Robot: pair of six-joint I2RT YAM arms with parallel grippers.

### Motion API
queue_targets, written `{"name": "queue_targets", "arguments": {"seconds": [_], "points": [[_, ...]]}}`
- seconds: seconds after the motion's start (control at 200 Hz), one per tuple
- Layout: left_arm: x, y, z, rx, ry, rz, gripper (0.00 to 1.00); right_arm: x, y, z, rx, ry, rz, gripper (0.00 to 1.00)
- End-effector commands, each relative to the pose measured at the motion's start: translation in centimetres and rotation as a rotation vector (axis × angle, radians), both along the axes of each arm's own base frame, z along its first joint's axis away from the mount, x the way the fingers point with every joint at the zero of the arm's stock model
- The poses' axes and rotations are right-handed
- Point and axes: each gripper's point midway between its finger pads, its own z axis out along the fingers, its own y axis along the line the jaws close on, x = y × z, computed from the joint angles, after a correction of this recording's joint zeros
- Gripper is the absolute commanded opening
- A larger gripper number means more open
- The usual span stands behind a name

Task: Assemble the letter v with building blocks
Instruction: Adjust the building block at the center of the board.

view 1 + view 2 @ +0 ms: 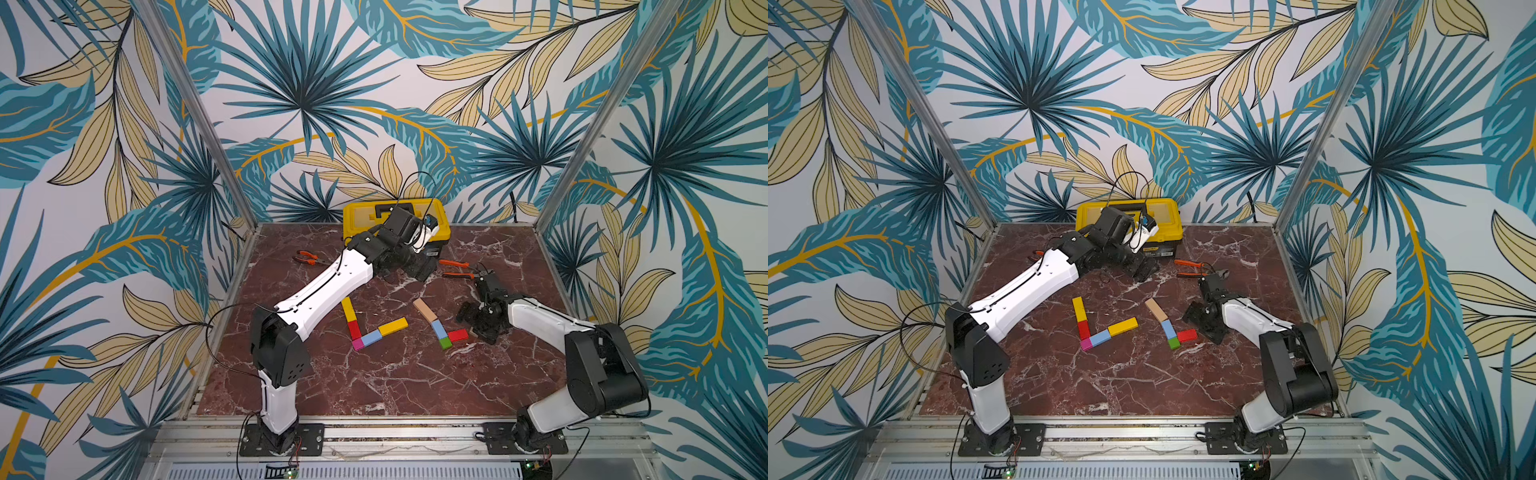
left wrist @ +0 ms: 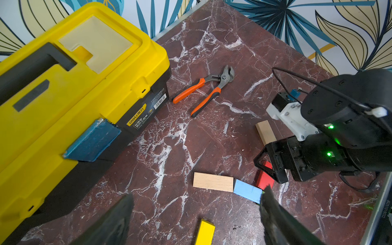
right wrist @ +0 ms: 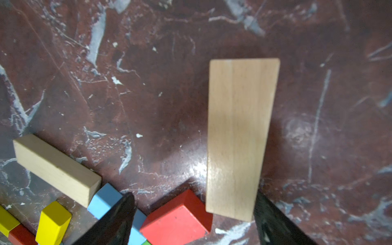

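Two angles of building blocks lie mid-table in both top views. One runs yellow bar (image 1: pixel 348 309), red, magenta cube (image 1: pixel 357 344), light-blue, yellow bar (image 1: pixel 392 326). The other runs tan bar (image 1: pixel 425 309), light-blue (image 1: pixel 437 328), green cube (image 1: pixel 445 343), red block (image 1: pixel 458 335). My right gripper (image 1: pixel 482 332) (image 3: pixel 195 196) hangs open low over that red block (image 3: pixel 176 218). A second tan bar (image 3: pixel 239 137) has its near end between the fingers, close to one of them. My left gripper (image 1: pixel 422 270) (image 2: pixel 198 193) is open and empty above bare table near the toolbox.
A yellow toolbox (image 1: pixel 397 216) (image 2: pixel 74 84) stands at the back edge. Orange-handled pliers (image 1: pixel 455 268) (image 2: pixel 207 91) lie beside it, and another pair (image 1: pixel 307 257) lies at the back left. Metal frame posts rise at the table's back corners.
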Motion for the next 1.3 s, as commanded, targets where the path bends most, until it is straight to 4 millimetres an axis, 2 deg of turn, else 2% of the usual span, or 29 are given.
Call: {"name": "queue_targets", "arguments": {"seconds": [0.0, 0.27, 0.461, 0.676, 0.836, 1.012, 1.107, 1.297], "points": [[-0.2, 0.4, 1.3, -0.014, -0.026, -0.002, 0.95, 0.7, 0.3, 0.2, 0.009, -0.011, 0.017, 0.88], [-0.2, 0.4, 1.2, -0.013, -0.025, -0.002, 0.95, 1.2, 0.7, 0.2, 0.021, -0.019, 0.027, 0.88], [-0.1, 0.3, 1.2, -0.014, -0.027, -0.003, 0.95, 1.1, 0.3, 1.3, -0.010, -0.038, 0.053, 0.89], [0.0, 0.5, 1.2, -0.012, -0.026, -0.001, 0.95, 1.4, 0.8, 0.9, 0.006, -0.017, 0.066, 0.90], [0.0, 0.4, 1.0, -0.015, -0.021, -0.003, 0.95, 1.5, 0.8, 1.5, -0.002, -0.022, 0.081, 0.91], [0.1, 0.5, 1.1, -0.016, -0.022, -0.001, 0.95, 1.9, -0.7, 3.9, -0.081, -0.068, 0.102, 0.92], [0.2, 0.7, 1.2, -0.017, -0.024, 0.005, 0.95, 2.9, -1.9, 5.1, -0.102, -0.085, 0.089, 0.92], [0.3, 1.1, 1.5, -0.020, -0.028, 0.013, 0.95, 5.4, -4.0, 5.4, -0.121, -0.076, 0.078, 0.92]]}}
